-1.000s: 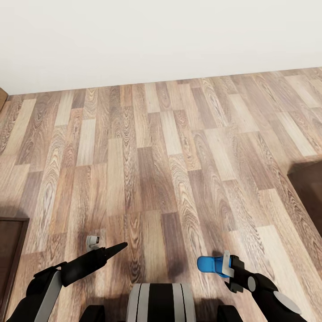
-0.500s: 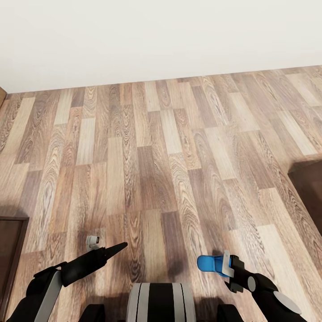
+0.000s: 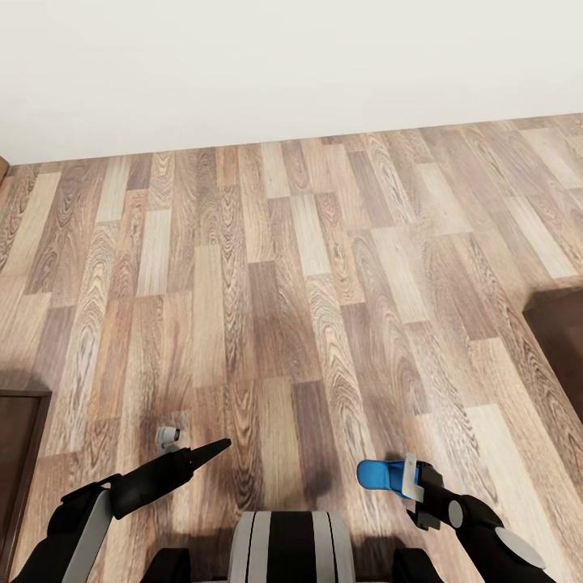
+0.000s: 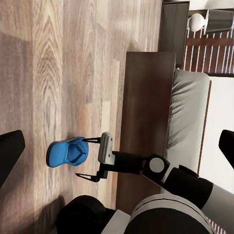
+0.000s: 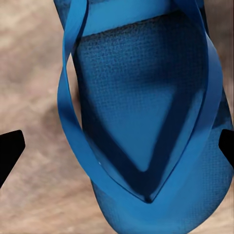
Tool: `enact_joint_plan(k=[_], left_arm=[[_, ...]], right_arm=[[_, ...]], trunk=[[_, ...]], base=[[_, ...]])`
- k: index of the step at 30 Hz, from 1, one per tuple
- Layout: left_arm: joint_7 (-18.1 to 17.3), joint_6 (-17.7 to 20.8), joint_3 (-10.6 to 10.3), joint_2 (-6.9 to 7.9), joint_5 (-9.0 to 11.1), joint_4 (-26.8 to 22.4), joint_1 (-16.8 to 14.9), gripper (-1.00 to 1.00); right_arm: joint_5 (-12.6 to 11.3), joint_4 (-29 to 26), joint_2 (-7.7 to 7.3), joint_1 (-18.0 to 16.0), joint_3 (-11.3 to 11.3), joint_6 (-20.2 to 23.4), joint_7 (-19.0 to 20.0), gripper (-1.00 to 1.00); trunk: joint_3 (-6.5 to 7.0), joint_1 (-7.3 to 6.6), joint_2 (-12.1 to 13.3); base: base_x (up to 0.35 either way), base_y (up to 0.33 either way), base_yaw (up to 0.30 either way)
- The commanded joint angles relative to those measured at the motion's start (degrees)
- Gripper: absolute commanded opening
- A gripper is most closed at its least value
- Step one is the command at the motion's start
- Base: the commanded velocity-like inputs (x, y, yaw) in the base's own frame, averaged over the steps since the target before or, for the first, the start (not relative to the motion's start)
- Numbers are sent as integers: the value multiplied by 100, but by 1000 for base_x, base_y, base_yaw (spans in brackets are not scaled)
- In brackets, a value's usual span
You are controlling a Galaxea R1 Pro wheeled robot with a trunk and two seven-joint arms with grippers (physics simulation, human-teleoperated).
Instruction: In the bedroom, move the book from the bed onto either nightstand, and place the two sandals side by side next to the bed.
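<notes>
One bright blue sandal lies low over the wood floor, between the spread fingers of my right gripper, which is open. In the left wrist view that sandal sits between the thin fingers, beside the bed with its dark frame. From the right wrist, the sandal shows strap-side up, with black fingertips at both edges. My left gripper hovers open and empty over the floor. The bed frame corner lies to my right. The book is out of view, but a nightstand shows in the left wrist view.
A white wall runs across the far end of the floor. Dark brown furniture sits at my near left. A small white-grey part sits on the left gripper. Open floor stretches ahead.
The wall's foot has slid slightly up the picture, so the camera has tilted a little. Grippers and sandal hold their places.
</notes>
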Motion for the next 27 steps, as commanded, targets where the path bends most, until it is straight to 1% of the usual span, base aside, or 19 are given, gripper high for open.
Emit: enact_joint_plan(k=[1,22,27], left_arm=[[-5,44,1,1,22,0,-1,100],[-5,47,1,1,22,0,-1,100],[-5,53,1,1,22,0,-1,100]], right_arm=[[60,-8,-3,-2,8,-19,12,-100],[60,-8,-8,-1,-1,-19,4,-100],[60,-8,-10,1,-9,-19,10,-100]], trunk=[[-3,-1,-1],[-3,-1,-1],[108,-14,6]], base=[[0,0,0],[0,0,0],[0,0,0]])
